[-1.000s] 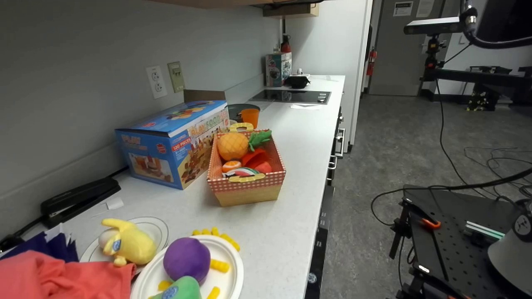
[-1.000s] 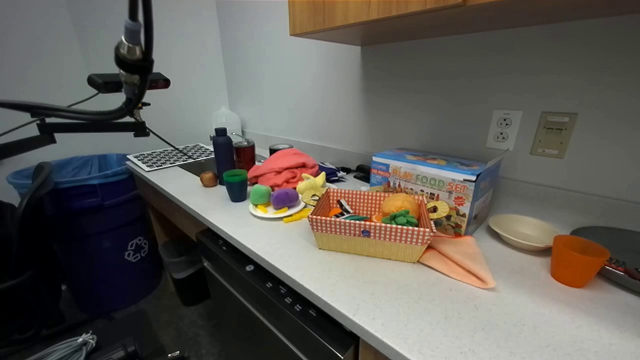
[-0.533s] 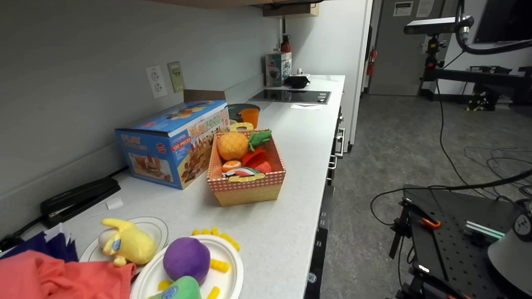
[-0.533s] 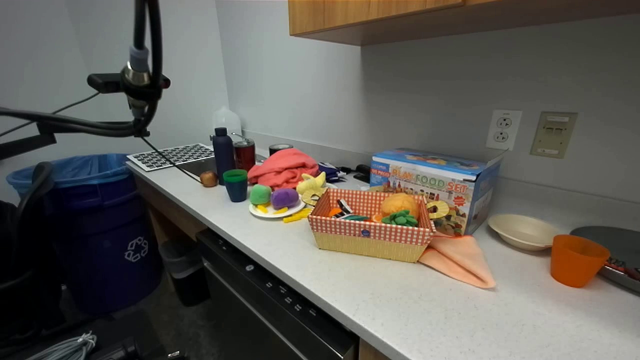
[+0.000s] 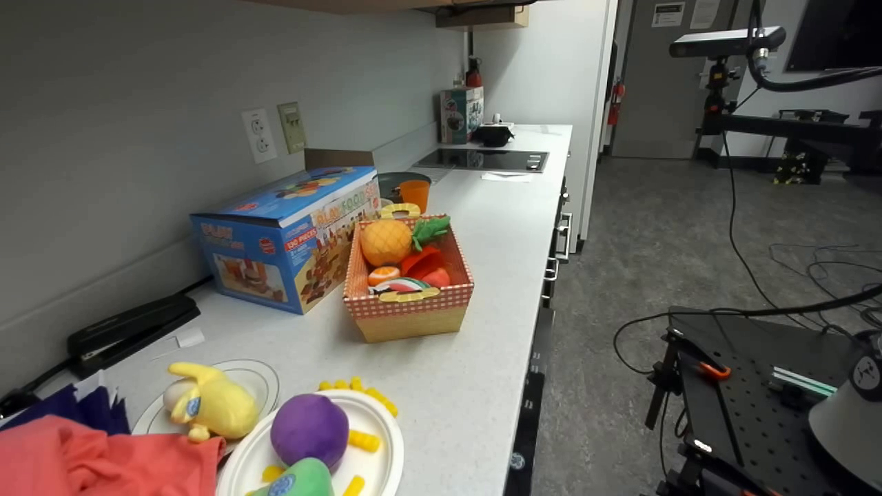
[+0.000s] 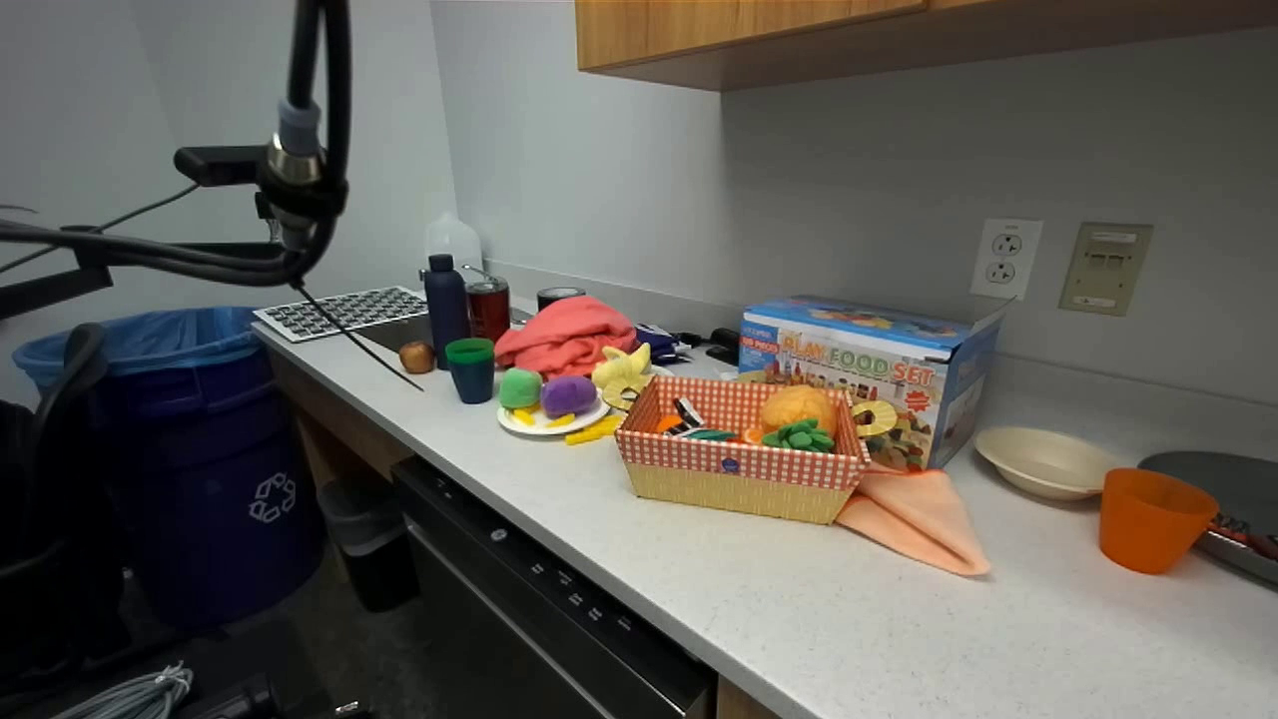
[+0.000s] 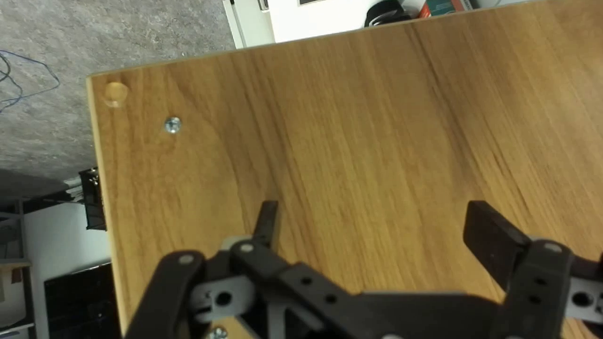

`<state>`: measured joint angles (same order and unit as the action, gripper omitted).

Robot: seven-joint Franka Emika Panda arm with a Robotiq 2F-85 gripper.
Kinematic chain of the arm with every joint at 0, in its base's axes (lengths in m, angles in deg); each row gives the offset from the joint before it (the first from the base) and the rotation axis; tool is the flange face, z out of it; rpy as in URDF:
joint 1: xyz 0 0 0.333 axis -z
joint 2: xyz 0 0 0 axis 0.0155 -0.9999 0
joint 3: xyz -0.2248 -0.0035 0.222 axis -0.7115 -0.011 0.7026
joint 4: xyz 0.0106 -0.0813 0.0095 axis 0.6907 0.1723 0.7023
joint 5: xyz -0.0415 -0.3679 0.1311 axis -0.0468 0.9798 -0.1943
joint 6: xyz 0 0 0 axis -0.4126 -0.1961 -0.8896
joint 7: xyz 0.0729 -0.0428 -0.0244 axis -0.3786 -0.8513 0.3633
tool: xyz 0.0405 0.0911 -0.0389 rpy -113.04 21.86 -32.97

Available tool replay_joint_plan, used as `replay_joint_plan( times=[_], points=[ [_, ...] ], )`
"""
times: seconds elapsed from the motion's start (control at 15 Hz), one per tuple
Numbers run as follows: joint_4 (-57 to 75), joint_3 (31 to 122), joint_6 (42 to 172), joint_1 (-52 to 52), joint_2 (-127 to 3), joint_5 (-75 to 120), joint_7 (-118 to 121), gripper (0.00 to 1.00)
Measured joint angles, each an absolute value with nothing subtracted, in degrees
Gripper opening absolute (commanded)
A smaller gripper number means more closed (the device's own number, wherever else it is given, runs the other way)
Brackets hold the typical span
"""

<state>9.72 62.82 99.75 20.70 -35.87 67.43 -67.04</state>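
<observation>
My gripper [image 7: 372, 207] is open and empty in the wrist view, its two dark fingers wide apart. A brown wood-grain panel [image 7: 358, 141], which looks like a cabinet underside, fills most of that view beyond the fingers. I cannot tell how far off it is. The gripper is out of view in both exterior views; only the arm's cable and metal connector show there [image 5: 760, 58] [image 6: 297, 165]. On the counter, a red-checked basket [image 5: 406, 324] holds a plush pineapple [image 5: 386, 242] and other toy food. It also shows in an exterior view [image 6: 739, 489].
A play food box [image 6: 849, 374] stands behind the basket. A white plate [image 5: 386, 441] holds a purple plush [image 5: 310, 430] and a green one. An orange cup [image 6: 1153, 519], bowl [image 6: 1043, 464], navy bottle [image 6: 446, 312] and coral cloth [image 6: 569, 335] stand about. A wooden cabinet [image 6: 799, 40] overhangs the counter.
The arm's cable and connector have moved right and slightly down in an exterior view, and left and down in the opposite camera's picture. The things on the counter have not moved.
</observation>
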Motion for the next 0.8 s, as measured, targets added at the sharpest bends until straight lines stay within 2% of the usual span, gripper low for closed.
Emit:
replay_joint_plan(
  times=[0.8],
  points=[
    [-4.87,58.24,100.42,22.98,-50.48,64.26,-69.32,1.00]
  ],
)
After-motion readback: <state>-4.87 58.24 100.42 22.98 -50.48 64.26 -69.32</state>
